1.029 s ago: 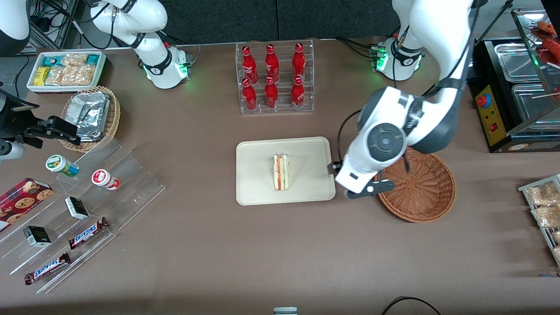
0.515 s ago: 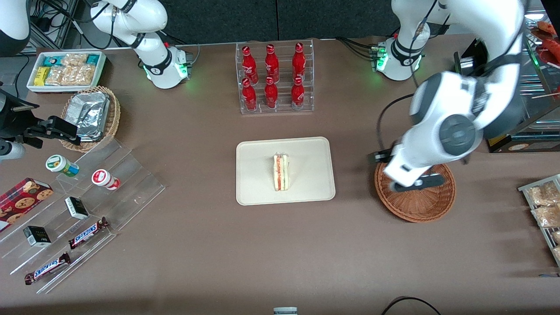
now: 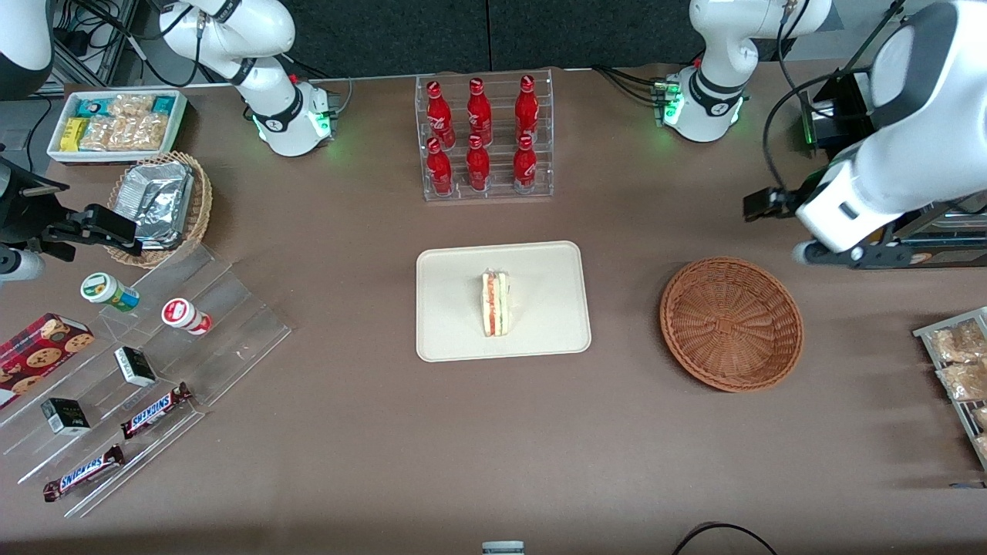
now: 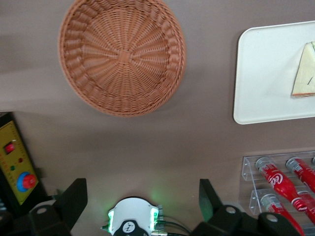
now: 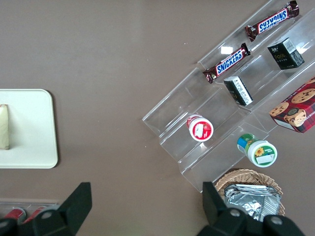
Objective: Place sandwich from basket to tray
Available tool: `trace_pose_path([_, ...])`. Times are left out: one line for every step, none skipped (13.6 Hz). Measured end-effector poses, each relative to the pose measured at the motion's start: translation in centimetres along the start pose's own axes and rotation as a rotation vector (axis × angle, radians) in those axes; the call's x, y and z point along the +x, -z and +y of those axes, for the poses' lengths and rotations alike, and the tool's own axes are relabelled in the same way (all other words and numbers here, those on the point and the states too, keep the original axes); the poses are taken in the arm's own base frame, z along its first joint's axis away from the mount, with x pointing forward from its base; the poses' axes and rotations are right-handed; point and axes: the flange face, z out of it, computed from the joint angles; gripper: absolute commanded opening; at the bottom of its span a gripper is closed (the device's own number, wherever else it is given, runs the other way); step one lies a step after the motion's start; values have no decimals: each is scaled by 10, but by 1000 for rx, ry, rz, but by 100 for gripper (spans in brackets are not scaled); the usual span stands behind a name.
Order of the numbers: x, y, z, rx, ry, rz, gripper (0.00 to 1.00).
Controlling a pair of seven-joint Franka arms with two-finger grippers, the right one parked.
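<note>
One sandwich (image 3: pixel 495 303) lies near the middle of the cream tray (image 3: pixel 447 324), its red and green filling showing along the cut edge that faces up. The tray sits near the table's centre, long sides running along the table's length. The reddish-brown basket (image 3: pixel 731 324) stands on the table beside the tray, toward the working arm's end, apart from it with bare brown table between them; nothing lies in it, and the wrist view shows its woven bottom bare.

The gripper (image 4: pixel 142 196) hangs in the air well above the table, off toward the working arm's end and farther from the front camera than the basket, near the black machine with a yellow panel (image 3: pixel 864 204) at that end. Its two dark fingers (image 4: pixel 74 199) stand spread wide apart with nothing between them.

Farther from the front camera than the tray, a clear rack holds six red bottles (image 3: pixel 482 135). Toward the parked arm's end stand a tan wicker basket of foil packets (image 3: pixel 158 204), a white bin of snack packets (image 3: pixel 116 123) at the table's corner, and clear stepped shelves (image 3: pixel 224 339) carrying two Snickers bars (image 3: pixel 154 408), small dark boxes and two little tubs. At the working arm's edge, a rack of bagged snacks (image 3: pixel 956 362) juts in.
</note>
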Motion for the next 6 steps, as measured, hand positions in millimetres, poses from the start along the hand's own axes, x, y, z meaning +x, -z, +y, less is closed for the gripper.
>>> trace_pose_path([-9, 8, -7, 2, 8, 4, 100])
trace_pose_path([-18, 16, -14, 6, 17, 4, 100])
trace_pose_path([-28, 23, -21, 19, 27, 5, 100])
trace_pose_path([-35, 29, -27, 39, 35, 12, 100])
trace_pose_path([-40, 33, -30, 56, 34, 18, 100])
trace_pose_path([-41, 34, -31, 63, 23, 19, 100])
